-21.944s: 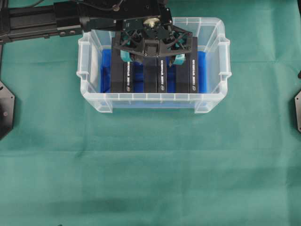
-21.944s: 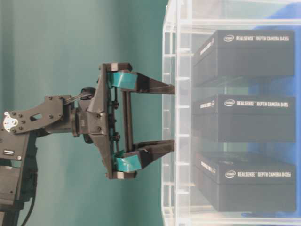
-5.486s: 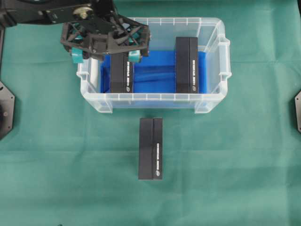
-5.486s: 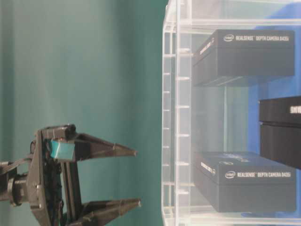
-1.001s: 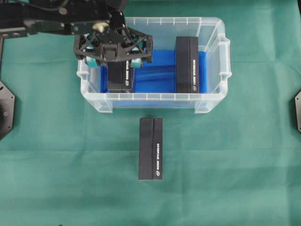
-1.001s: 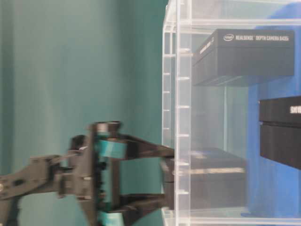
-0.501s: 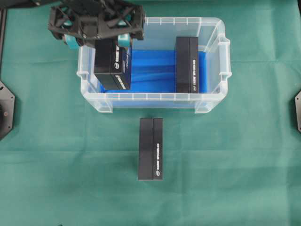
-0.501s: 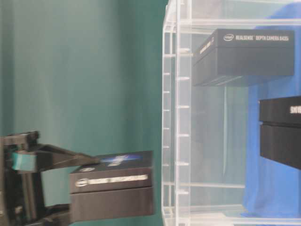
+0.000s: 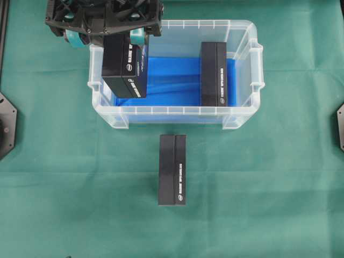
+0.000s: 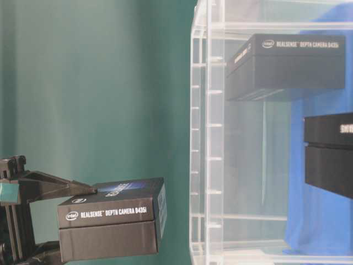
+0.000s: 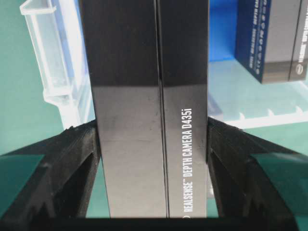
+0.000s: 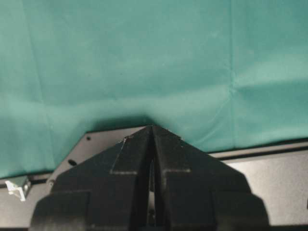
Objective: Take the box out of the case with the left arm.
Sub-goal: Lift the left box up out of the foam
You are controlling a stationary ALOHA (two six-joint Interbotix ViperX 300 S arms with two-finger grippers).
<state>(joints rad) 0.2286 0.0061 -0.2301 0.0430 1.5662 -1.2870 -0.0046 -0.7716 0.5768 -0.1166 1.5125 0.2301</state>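
- Left gripper point(image 9: 102, 33) — fingers point(image 11: 72, 163) pinching a black box point(image 9: 123, 67) by its two long sides; box held clear above the far-left corner of the case point(image 9: 244, 40).
- Case — clear plastic tub with blue lining, on the green cloth point(image 9: 258, 188); one second box point(image 9: 214, 74) standing inside at its right.
- Third box point(image 9: 172, 170) — lying on the cloth just near of the case, apart from it.
- Right gripper point(image 12: 151, 163) — fingers pressed together, holding nothing, over cloth.
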